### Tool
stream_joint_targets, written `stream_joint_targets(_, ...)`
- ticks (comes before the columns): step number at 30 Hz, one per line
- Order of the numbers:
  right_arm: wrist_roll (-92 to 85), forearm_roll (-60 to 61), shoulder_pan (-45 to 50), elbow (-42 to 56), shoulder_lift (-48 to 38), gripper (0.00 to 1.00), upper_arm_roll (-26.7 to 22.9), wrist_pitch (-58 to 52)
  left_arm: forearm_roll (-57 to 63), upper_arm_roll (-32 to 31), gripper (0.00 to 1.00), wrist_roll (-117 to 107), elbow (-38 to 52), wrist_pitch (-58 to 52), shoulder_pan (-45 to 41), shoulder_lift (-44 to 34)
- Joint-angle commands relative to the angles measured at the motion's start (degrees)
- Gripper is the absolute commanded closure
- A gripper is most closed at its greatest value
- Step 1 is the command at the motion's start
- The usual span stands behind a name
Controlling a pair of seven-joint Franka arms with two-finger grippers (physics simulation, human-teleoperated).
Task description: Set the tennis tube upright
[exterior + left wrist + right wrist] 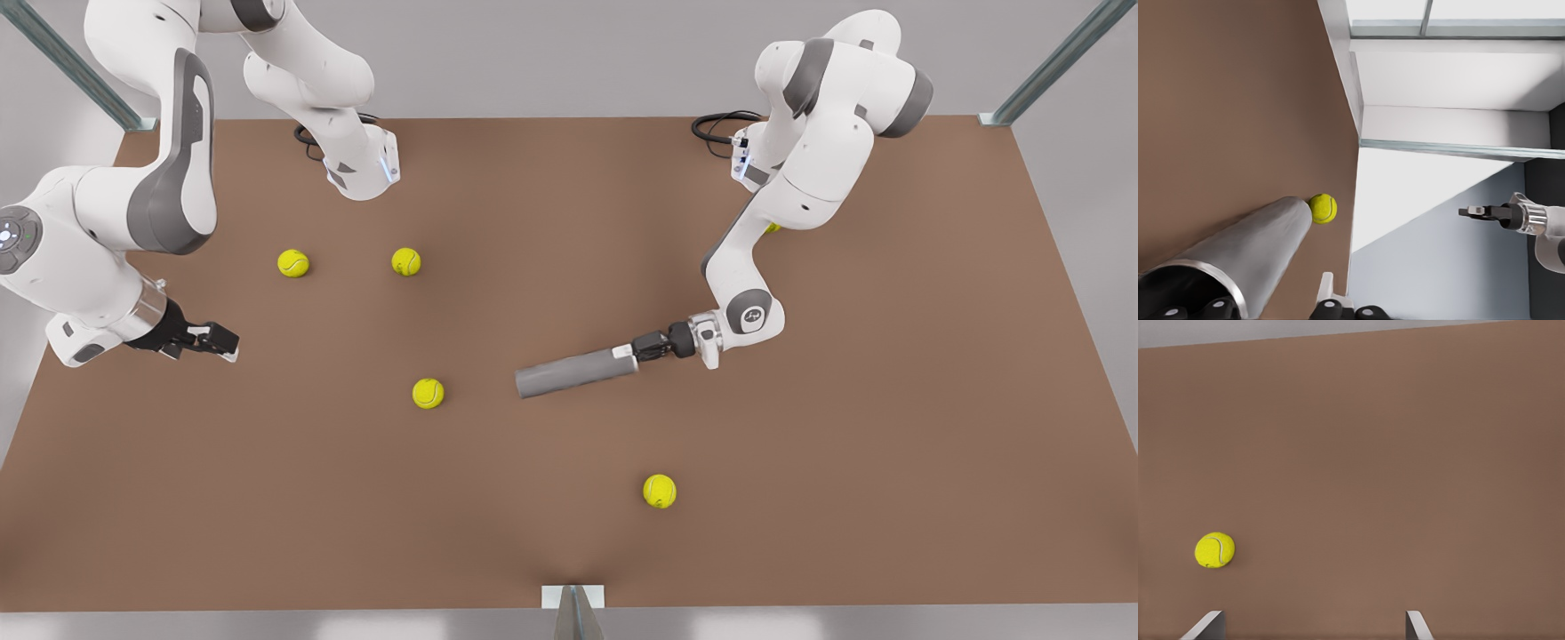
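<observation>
The tennis tube (pixel 576 372) is a plain grey cylinder, lying nearly level over the middle of the brown table (pixel 889 444). My left gripper (pixel 642 349), on the arm at the front view's right, is shut on its end. The left wrist view looks along the tube (pixel 1251 250) from its hollow rimmed end, and one white finger (pixel 1327 287) shows beside it. Whether the tube rests on the table or hangs just above it I cannot tell. My right gripper (pixel 218 342) waits open at the front view's left, far from the tube, its fingertips (pixel 1413 625) spread over bare table.
Several yellow tennis balls lie about: two at the back left (pixel 292 263) (pixel 406 261), one (pixel 428 393) just beyond the tube's far end, one near the front edge (pixel 659 491). One ball (pixel 1215 550) lies ahead of the right gripper. A metal bracket (pixel 573 597) sits at the front edge.
</observation>
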Motion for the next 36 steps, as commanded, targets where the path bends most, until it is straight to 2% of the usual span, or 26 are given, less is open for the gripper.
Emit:
stream_joint_targets(1, -0.19, 0.14, -0.17, 0.03, -0.06, 0.00, 0.00, 0.06, 0.00, 0.05, 0.58, -1.00, 0.02, -0.26, -0.03, 0.10)
stream_joint_targets(3, -0.19, 0.05, -0.17, 0.03, -0.06, 0.00, 0.00, 0.06, 0.00, 0.05, 0.69, -0.82, 0.11, -0.26, -0.03, 0.19)
stream_joint_targets(4, -0.19, 0.05, -0.17, 0.03, -0.06, 0.00, 0.00, 0.06, 0.00, 0.05, 0.78, -0.91, 0.10, -0.26, -0.03, 0.28)
stream_joint_targets(8, -0.19, 0.14, -0.17, 0.03, -0.06, 0.00, 0.09, 0.06, 0.00, -0.03, 0.79, -3.89, -0.25, -0.88, 0.14, -0.68)
stream_joint_targets(13, -0.28, 0.14, -0.08, 0.12, -0.06, 0.00, 0.09, 0.15, 1.05, 0.76, 0.79, -14.27, -2.00, 0.26, 0.23, -7.98)
stream_joint_targets(17, -0.28, 0.23, 0.01, 0.29, 0.29, 0.00, 0.09, 0.15, 12.21, 3.04, 0.79, -22.70, -1.92, 4.21, 0.23, -12.20)
stream_joint_targets(20, -0.28, 0.23, -0.08, 0.20, 0.29, 0.00, 0.09, 0.15, 24.87, 5.50, 0.79, -31.49, -1.83, 7.56, 0.14, -17.21)
stream_joint_targets(23, -0.28, 0.23, -0.08, 0.20, 0.29, 0.00, 0.09, 0.06, 40.77, 8.84, 0.79, -42.21, -2.00, 7.65, 0.23, -22.83)
stream_joint_targets(29, -0.37, 1.02, -0.17, 0.20, 0.29, 0.00, 0.09, 0.06, 54.05, 11.48, 0.79, -49.60, -1.92, 7.56, 0.23, -26.61)
stream_joint_targets(36, -0.37, 1.02, -0.08, 0.29, 0.29, 0.00, 0.09, 0.15, 82.26, 13.94, 0.79, -62.26, -1.30, 7.47, 0.23, -34.52)
